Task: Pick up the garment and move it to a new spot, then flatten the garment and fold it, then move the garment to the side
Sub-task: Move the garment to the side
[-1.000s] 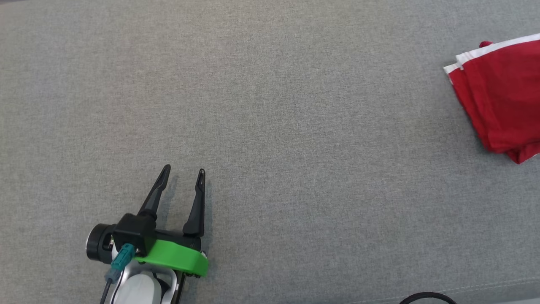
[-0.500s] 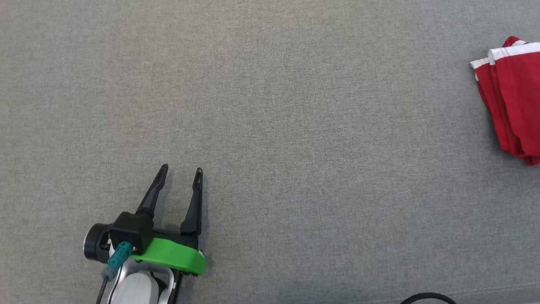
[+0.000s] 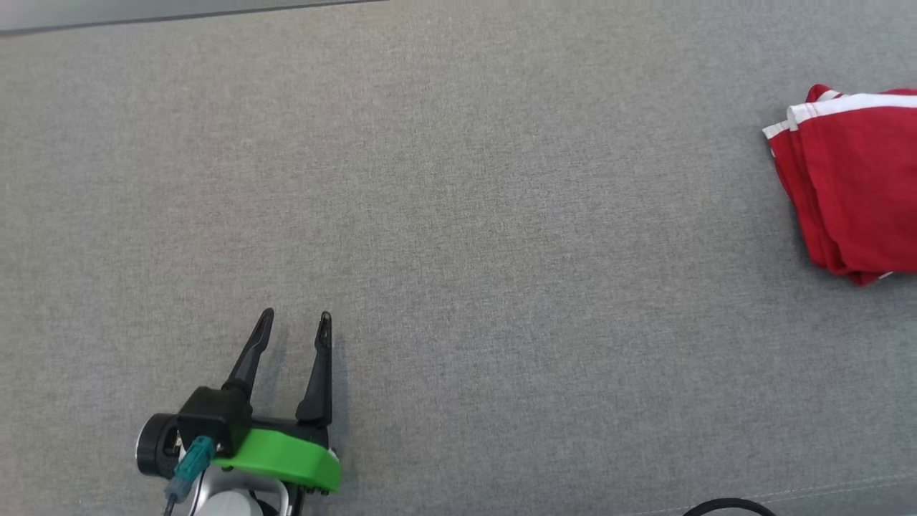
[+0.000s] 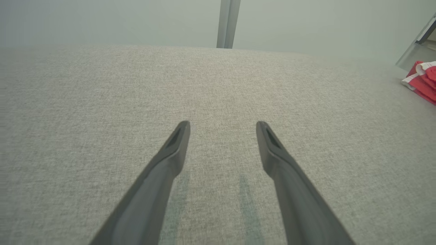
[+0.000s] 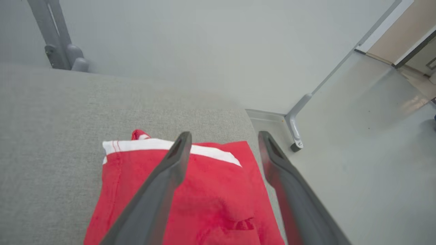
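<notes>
Item: folded red cloth garment with white band (image 3: 852, 186), soft, limp, layered in a rough rectangle, lying at the right edge of the grey woven-fabric surface (image 3: 458, 215); right gripper (image 5: 223, 135) over it, fingers apart and empty, probably best lifted straight clear to avoid snagging the folds; left gripper (image 3: 296, 314), fingers apart, near the front edge.

Head view chops the garment (image 3: 852, 186) off at the right edge, so I can't see how far it runs. In the right wrist view the right gripper (image 5: 224, 134) covers strips of it, and its near end drops off the bottom. Left wrist view: a small corner, cut by the right edge. Dark curved thing (image 3: 727, 505) at the head view's bottom edge, no clue what. Arm behind the left gripper (image 3: 296, 314) runs off there too.
</notes>
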### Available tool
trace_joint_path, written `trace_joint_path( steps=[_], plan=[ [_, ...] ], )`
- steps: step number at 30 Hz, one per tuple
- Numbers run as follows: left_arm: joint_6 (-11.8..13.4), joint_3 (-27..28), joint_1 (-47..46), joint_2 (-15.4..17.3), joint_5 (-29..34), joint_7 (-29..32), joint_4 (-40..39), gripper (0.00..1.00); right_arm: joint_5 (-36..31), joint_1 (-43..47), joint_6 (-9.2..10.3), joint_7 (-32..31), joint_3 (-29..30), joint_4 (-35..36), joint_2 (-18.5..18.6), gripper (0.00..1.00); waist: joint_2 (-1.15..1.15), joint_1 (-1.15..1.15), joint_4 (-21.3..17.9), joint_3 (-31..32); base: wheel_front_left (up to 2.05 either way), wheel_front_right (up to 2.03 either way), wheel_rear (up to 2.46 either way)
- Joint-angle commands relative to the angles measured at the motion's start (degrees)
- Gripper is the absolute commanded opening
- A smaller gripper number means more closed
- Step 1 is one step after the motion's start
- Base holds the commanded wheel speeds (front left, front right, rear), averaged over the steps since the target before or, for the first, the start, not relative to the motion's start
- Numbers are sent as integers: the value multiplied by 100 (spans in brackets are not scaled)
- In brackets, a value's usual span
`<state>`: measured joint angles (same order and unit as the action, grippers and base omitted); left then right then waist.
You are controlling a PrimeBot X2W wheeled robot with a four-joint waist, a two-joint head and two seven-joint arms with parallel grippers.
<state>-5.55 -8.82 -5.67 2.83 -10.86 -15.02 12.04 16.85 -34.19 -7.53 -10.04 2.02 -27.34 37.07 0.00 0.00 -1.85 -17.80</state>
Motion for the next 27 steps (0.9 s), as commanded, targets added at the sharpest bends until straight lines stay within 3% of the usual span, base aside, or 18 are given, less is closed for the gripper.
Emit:
trace_joint_path(
  steps=[1, 9, 15, 27],
  plan=[
    [22, 60, 128, 16, -43, -18, -21, 100, -14, 185, 9, 261, 95, 226, -73, 100, 0, 0, -51, 293, 0, 0, 0],
    [152, 213, 594, 15, -96, -18, -6, 100, 95, 1366, 9, 1085, 349, 1765, -538, 100, 0, 0, 152, 964, 0, 0, 0],
    [324, 232, 852, 16, -137, -18, -15, 100, 38, 2596, 9, 1652, 607, 2407, -1389, 100, 0, 0, 409, 1315, 0, 0, 0],
    [150, 297, 1086, 15, 74, -18, -10, 100, -1371, 3792, 9, 2502, 469, 1486, -2627, 100, 0, 0, 557, 1689, 0, 0, 0]
  ],
)
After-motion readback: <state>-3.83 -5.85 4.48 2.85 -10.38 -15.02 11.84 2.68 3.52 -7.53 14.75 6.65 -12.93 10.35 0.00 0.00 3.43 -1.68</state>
